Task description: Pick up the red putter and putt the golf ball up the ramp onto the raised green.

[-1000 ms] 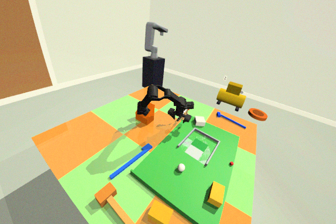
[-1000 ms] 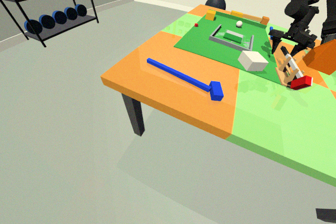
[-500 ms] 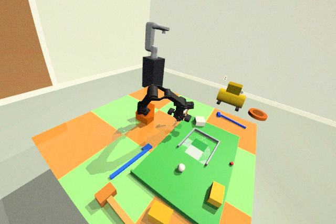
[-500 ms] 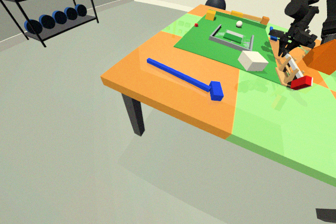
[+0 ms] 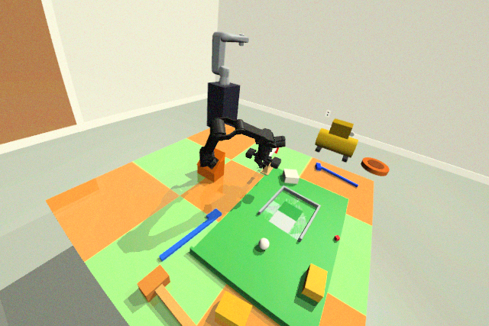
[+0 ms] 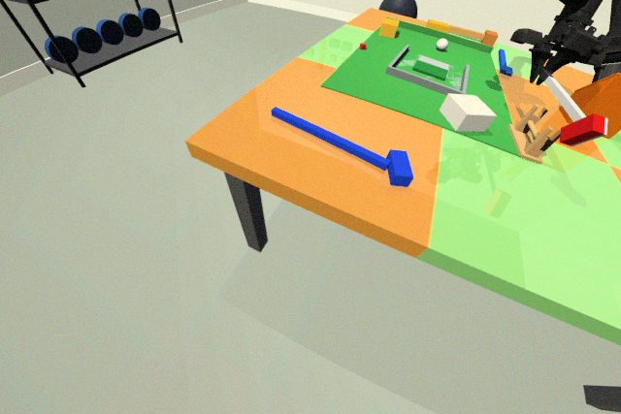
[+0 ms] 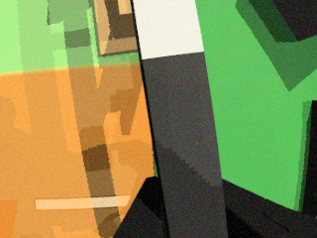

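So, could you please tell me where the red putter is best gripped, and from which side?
Grip the red putter on the dark upper end of its shaft, from above, fingers either side. The shaft is thin and slants up off the wooden stand, the heavy red head low. The pincer is shut on that end already.

The hand (image 6: 542,78) grips the red putter (image 6: 576,118) above its wooden stand (image 6: 531,133).
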